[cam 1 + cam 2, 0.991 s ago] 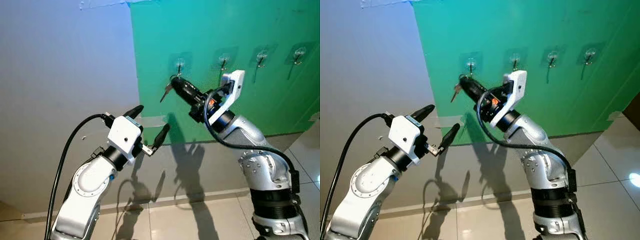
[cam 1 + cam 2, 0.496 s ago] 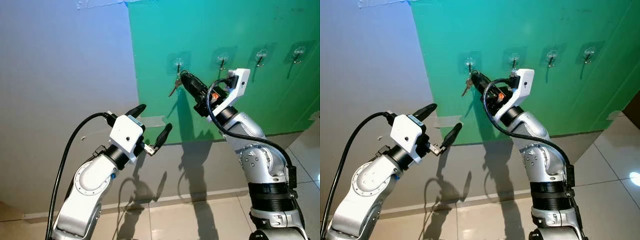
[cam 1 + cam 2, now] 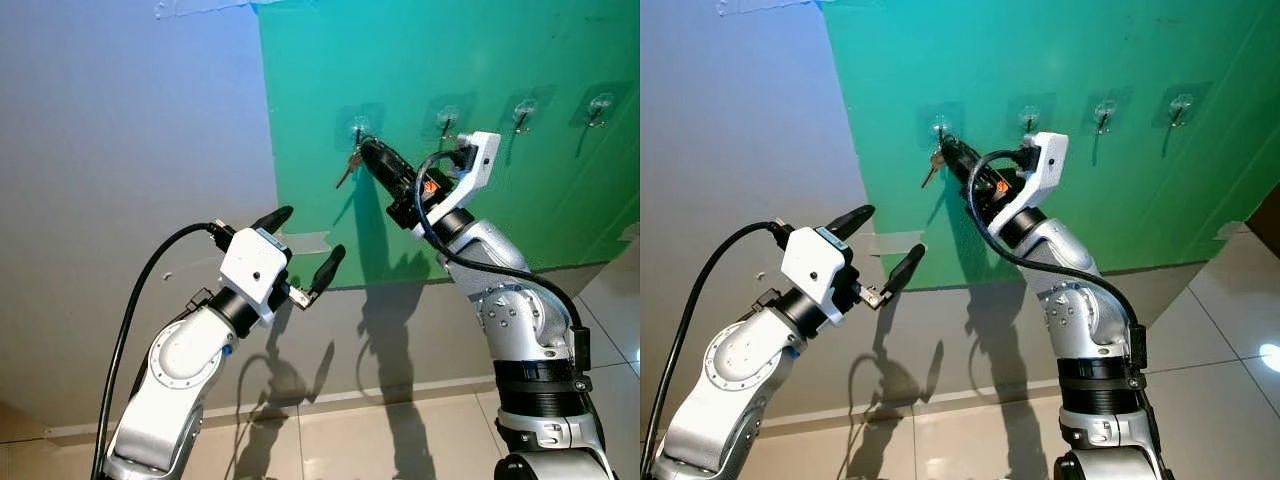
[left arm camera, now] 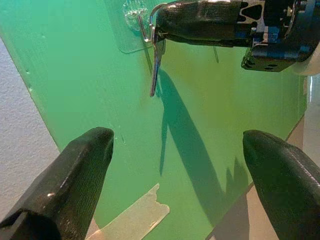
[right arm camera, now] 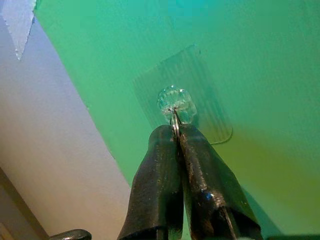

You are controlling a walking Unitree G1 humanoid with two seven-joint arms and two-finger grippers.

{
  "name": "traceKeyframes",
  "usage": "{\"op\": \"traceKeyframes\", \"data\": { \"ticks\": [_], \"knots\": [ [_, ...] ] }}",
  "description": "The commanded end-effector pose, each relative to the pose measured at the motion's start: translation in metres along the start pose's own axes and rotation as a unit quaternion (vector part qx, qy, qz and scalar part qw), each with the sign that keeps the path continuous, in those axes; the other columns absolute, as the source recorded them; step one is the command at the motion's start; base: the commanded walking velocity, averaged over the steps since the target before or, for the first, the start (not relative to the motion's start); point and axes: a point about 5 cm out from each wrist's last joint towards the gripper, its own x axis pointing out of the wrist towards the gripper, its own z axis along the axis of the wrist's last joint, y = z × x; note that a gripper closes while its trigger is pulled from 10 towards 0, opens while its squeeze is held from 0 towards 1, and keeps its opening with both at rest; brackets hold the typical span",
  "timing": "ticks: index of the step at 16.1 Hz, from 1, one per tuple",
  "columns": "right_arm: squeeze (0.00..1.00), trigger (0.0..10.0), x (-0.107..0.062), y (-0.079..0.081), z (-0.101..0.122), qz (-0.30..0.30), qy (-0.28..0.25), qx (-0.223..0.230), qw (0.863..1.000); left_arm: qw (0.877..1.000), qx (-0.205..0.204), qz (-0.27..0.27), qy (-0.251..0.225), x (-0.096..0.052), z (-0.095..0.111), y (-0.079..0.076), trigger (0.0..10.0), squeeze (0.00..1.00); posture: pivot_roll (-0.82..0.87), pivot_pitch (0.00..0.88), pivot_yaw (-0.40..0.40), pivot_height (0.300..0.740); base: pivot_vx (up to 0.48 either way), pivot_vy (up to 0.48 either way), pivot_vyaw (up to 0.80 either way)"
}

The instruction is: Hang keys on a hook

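I have the right gripper (image 5: 176, 137) up at the leftmost hook (image 5: 173, 101) on the green board (image 3: 500, 60), jaws pinched together on the key ring (the keys (image 4: 156, 70) dangle just below). The left gripper (image 3: 305, 246) hovers lower left, jaws wide apart, holding nothing.
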Motion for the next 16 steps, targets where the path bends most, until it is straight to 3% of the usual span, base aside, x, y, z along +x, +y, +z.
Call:
{"op": "traceKeyframes", "data": {
  "ticks": [1, 16],
  "knots": [
    [0.0, 10.0, 0.002, 0.002, 0.005, 0.012, -0.007, 0.003, 1.0, 1.0, 0.005, -0.008, -0.008, 0.002, 0.004, -0.001, 10.0, 0.0, -0.02, 0.0, 0.035, 0.74, 0.0, 0.0, 0.0],
    [0.0, 10.0, -0.006, 0.015, 0.008, 0.071, 0.0, 0.026, 0.997, 1.0, 0.002, -0.013, -0.008, 0.002, 0.004, -0.002, 10.0, 0.0, -0.03, 0.0, 0.035, 0.74, 0.0, 0.0, 0.0]
  ]
}}
